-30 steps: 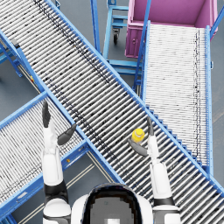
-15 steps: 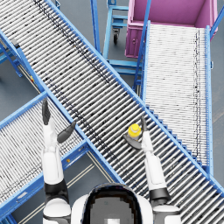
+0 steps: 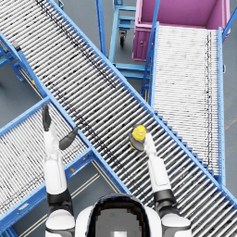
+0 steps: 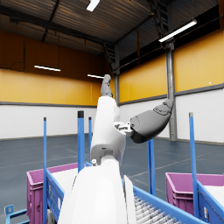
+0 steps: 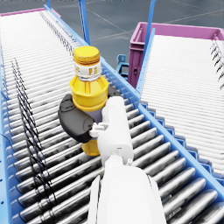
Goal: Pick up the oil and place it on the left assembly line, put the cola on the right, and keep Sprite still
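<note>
Right hand (image 3: 136,144) is closed around the oil bottle (image 3: 139,134), its dark fingers wrapped about the lower half of the bottle's yellow body; the right wrist view shows the same grip (image 5: 80,121), with the oil bottle (image 5: 89,89) upright and its yellow cap (image 5: 86,54) uppermost. The bottle is over the rollers of the middle conveyor (image 3: 92,92), about midway between that conveyor's blue rails, though the pictures do not settle whether its base touches the rollers or hangs just clear of them. Left hand (image 3: 53,133) holds nothing: it is raised with its fingers spread well apart, one pointing up and the thumb standing out to the side, as the left wrist view (image 4: 131,127) also shows against the yellow hall wall. It is above the edge of the left conveyor (image 3: 23,152), well apart from the bottle. Beyond the bottle, across the blue rail, lies the right conveyor (image 3: 185,83), running straight away from the robot. At its far end stands a purple bin (image 3: 180,11), also seen past the bottle in the right wrist view (image 5: 175,31). Grey floor (image 3: 14,97) shows between the conveyor frames.
</note>
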Tool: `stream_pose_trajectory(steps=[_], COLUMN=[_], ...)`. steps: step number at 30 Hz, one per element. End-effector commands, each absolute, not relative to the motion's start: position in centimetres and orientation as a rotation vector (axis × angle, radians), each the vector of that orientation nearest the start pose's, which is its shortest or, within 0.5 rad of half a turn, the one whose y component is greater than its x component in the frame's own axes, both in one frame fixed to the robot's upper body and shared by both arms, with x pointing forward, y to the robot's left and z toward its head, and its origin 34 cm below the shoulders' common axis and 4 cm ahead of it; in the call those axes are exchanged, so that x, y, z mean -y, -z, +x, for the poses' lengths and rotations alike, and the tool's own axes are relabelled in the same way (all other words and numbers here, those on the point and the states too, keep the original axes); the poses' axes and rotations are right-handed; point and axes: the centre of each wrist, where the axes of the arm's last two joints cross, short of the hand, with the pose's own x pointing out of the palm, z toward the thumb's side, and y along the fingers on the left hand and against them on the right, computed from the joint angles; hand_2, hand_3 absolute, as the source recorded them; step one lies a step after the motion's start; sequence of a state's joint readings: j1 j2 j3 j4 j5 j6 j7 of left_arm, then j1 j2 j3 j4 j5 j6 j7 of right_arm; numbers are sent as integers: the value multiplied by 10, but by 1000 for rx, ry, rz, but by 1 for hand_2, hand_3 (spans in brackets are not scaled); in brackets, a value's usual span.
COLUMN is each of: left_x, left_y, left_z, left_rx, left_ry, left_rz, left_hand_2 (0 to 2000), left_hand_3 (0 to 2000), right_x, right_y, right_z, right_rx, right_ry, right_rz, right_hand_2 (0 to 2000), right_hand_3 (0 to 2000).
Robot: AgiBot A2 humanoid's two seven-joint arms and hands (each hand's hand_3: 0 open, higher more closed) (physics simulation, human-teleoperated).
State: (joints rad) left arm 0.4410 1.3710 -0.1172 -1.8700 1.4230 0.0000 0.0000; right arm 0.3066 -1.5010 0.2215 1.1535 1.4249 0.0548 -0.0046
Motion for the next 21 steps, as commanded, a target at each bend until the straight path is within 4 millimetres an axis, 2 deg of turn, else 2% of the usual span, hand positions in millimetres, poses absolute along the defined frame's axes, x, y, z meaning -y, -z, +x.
stream_pose_trajectory(steps=[1,2,6,9,10,11,12,14,17,19,20,21], left_x=[-244,-245,-236,-229,-224,-217,-208,-194,-170,-155,-148,-143], left_y=[-304,-307,-303,-301,-298,-295,-292,-288,-277,-269,-267,-265], left_z=[256,253,250,246,245,244,242,242,239,241,242,242], left_rx=[545,556,553,559,554,549,544,537,515,495,494,490], left_ry=[1409,1397,1433,1459,1481,1512,1553,1615,1723,1788,1814,1834], left_rz=[629,641,636,641,635,631,627,620,601,573,563,556], left_hand_2=[0,0,0,0,0,0,0,0,0,0,0,0], left_hand_3=[0,0,0,0,0,0,0,0,0,0,0,0], right_x=[151,149,158,150,149,148,143,138,129,117,116,109], right_y=[-88,-98,-193,-237,-247,-256,-268,-287,-301,-303,-302,-304], right_z=[297,299,308,309,311,311,310,304,293,284,281,277], right_rx=[-61,-27,297,430,454,340,489,549,598,610,244,538], right_ry=[-1784,-1772,-1711,-1787,-1801,-1900,-1845,-1859,-1904,-1970,-2165,-2057], right_rz=[79,57,-171,-298,-320,-488,-414,-472,-541,-576,-955,-690], right_hand_2=[2000,2000,2000,2000,2000,2000,2000,2000,2000,2000,2000,2000], right_hand_3=[2000,2000,2000,2000,2000,2000,2000,2000,2000,2000,2000,2000])
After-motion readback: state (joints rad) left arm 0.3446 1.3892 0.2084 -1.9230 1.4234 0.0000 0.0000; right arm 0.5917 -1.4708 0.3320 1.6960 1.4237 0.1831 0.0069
